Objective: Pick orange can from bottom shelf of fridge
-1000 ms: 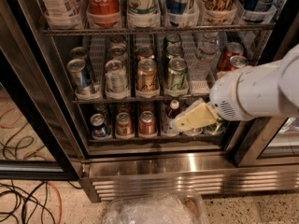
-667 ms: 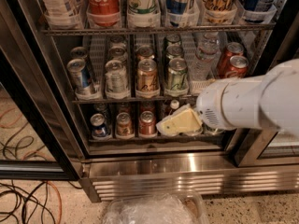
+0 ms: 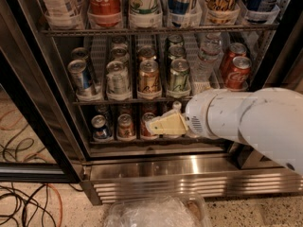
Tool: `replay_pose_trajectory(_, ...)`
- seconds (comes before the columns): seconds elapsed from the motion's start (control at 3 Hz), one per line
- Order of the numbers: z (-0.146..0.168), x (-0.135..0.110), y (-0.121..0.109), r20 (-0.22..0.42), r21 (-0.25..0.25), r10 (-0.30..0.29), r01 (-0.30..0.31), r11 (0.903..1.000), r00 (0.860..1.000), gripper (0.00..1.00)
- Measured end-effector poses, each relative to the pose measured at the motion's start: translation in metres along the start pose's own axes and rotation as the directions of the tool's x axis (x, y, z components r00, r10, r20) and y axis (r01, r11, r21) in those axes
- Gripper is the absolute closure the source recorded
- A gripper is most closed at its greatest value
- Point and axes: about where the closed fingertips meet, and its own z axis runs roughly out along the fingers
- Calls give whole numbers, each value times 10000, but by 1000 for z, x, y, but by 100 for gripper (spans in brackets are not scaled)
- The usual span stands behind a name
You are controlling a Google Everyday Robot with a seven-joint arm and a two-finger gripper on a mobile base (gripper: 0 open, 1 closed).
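Observation:
The fridge (image 3: 156, 174) stands open, its racks full of cans and bottles. On the bottom shelf (image 3: 118, 140) stand a blue can (image 3: 100, 126), the orange can (image 3: 125, 126) with dull orange-brown sides, and a redder can (image 3: 144, 122). My gripper (image 3: 154, 125), cream-coloured on a white arm (image 3: 246, 119), reaches in from the right at bottom-shelf height. Its tip is in front of the redder can and covers part of it, just right of the orange can. The orange can stands upright and untouched. The shelf's right part is hidden behind my arm.
The middle rack (image 3: 142, 100) just above holds several cans, with red cola cans (image 3: 235, 72) at the right. The black door frame (image 3: 33, 117) is at the left. Cables (image 3: 23, 202) lie on the floor. A clear plastic bin (image 3: 156, 214) sits below the ribbed steel base.
My arm has moved left along the bottom shelf; the gripper's tip went from the shelf's right side to in front of the redder can.

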Motion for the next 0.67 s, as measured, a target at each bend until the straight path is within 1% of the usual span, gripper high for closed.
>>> replay_pose_trajectory(0.33,1,0,0,25,-10,68,-68,10000,10000,0)
replay_pose_trajectory(0.67,12,8,2,287,171,275,-280,9995,9992,0)
